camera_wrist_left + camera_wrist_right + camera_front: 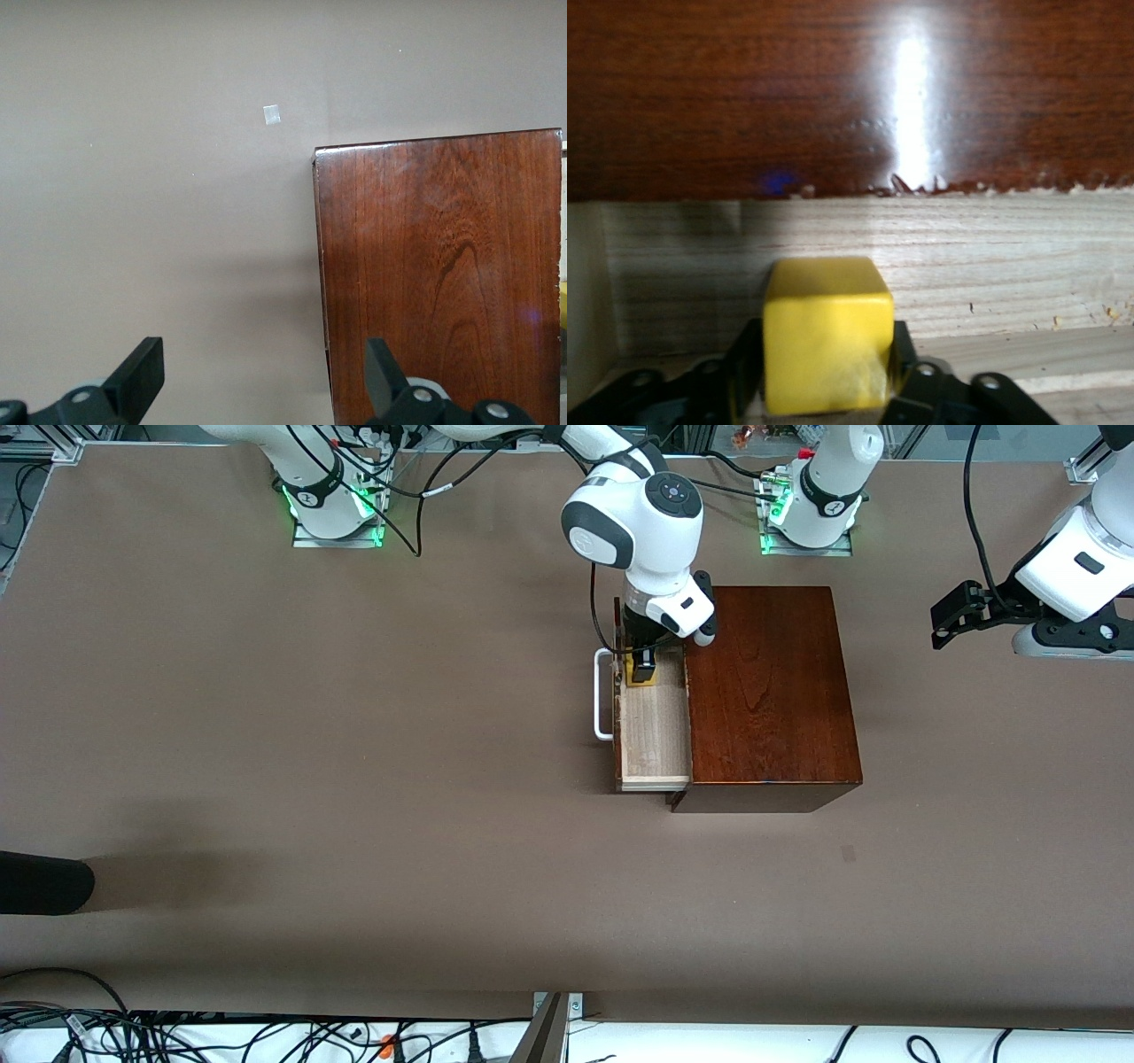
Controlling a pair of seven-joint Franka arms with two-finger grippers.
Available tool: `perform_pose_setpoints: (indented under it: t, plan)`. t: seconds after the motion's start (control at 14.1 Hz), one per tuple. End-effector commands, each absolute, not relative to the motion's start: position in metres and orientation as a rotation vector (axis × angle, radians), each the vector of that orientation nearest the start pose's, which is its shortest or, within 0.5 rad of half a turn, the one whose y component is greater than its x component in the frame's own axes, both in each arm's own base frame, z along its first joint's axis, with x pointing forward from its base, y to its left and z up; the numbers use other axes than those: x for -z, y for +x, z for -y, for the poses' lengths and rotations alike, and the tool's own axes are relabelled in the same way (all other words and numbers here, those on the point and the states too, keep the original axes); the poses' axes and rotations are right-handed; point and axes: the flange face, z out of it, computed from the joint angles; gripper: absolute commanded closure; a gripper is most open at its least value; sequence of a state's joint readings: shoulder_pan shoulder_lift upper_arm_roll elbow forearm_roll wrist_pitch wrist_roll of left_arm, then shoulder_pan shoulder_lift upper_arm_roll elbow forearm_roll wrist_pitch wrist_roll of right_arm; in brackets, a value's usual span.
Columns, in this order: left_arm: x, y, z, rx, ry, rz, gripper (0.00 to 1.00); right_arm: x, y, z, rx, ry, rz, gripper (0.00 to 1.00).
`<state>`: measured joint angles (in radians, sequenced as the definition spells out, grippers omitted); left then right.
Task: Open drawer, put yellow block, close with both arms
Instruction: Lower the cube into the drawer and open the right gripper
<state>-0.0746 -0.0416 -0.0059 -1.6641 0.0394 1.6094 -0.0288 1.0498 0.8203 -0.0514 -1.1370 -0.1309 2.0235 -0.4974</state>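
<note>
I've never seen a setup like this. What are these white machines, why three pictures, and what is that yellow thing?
The white machines are two robot arms bolted to a brown table. One picture looks down from a high camera; the other two come from cameras on each arm's wrist. On the table stands a reddish-brown wooden box with its drawer pulled open. The right gripper is opening around the yellow block, releasing it in the drawer. The left gripper, fingers open, waits over the table's end.
</note>
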Motion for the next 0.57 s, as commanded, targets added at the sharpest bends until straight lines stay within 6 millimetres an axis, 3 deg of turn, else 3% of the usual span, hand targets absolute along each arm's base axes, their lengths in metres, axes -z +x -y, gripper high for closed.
perform_pose_setpoints:
  t: [0.0,0.21,0.35,0.5]
  plan:
    - [-0.612,0.546,0.043,-0.018,-3.121,-0.099,0.0,-0.336,0.416,-0.652,0.209,-2.354,2.268,0.0]
    - [-0.611,0.546,0.043,-0.025,-3.122,-0.106,0.0,-0.374,0.416,-0.65,0.261,-2.352,2.242,0.0]
    - [-0.612,0.545,0.046,-0.028,-3.124,-0.111,0.0,-0.421,0.416,-0.641,0.307,-2.368,2.188,0.0]
    - [-0.611,0.543,0.057,-0.039,-3.124,-0.135,0.0,-0.459,0.431,-0.616,0.278,-2.409,2.095,0.0]
